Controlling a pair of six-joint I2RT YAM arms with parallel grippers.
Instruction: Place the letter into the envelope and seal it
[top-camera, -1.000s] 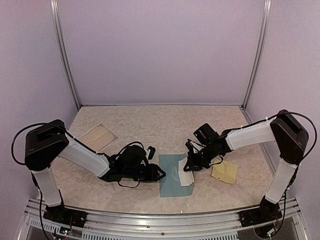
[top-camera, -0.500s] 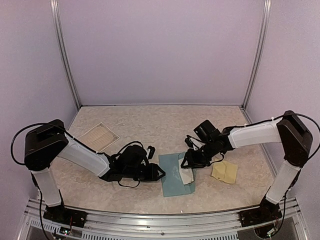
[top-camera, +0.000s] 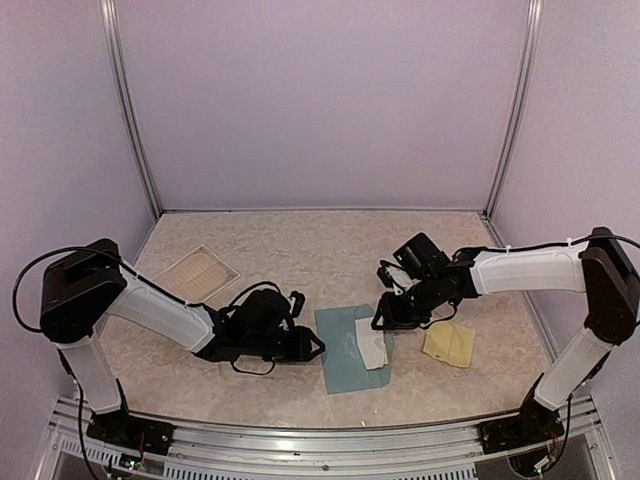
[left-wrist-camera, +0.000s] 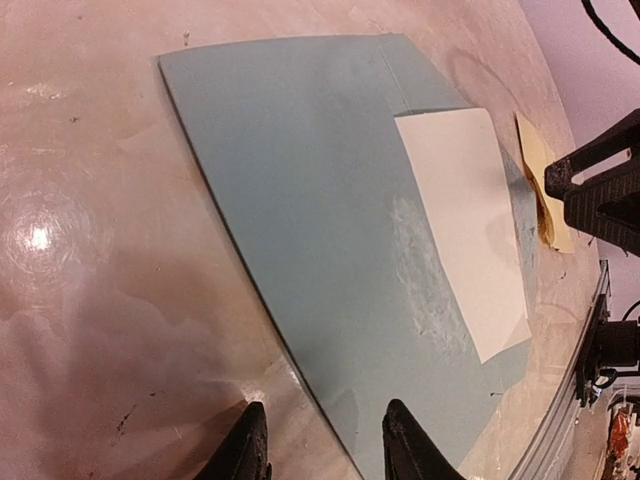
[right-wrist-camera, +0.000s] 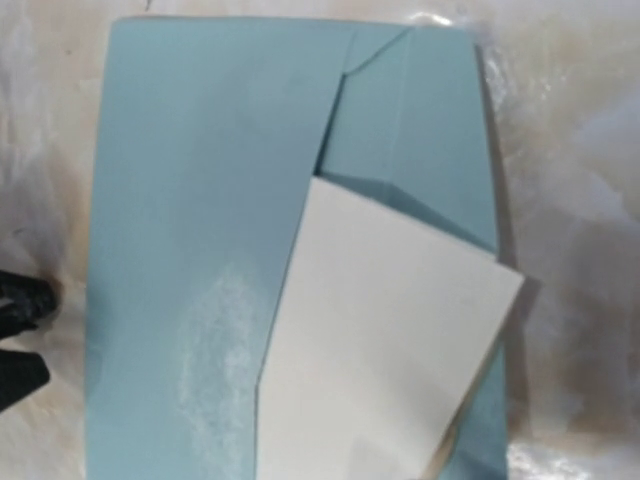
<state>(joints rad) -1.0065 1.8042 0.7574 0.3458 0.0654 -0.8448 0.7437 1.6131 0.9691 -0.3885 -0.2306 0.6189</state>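
So the teal envelope (top-camera: 345, 350) is lying flat on the table (top-camera: 300, 250), low in the middle of the top view, between the two arms. The white letter (top-camera: 373, 346) sits on its right side. In the right wrist view, the letter (right-wrist-camera: 385, 340) looks tucked under the teal paper along its left edge, with its right corner poking out past the envelope's (right-wrist-camera: 200, 200) right edge, so it's only partly in. The left gripper (top-camera: 318, 348) is down low at the envelope's left edge. In its own camera, the two fingertips (left-wrist-camera: 405, 445) are spread apart at the bottom of the frame, with the envelope's (left-wrist-camera: 320, 230) near edge running between them, and they're not clamped on anything. The right gripper (top-camera: 380, 318) hangs just above the envelope's upper right corner. Its fingers are partly apart, though its own camera doesn't show them. The yellow sticker sheet (top-camera: 450, 343) is just right of the envelope, and a lined card (top-camera: 197, 274) sits off to the left.
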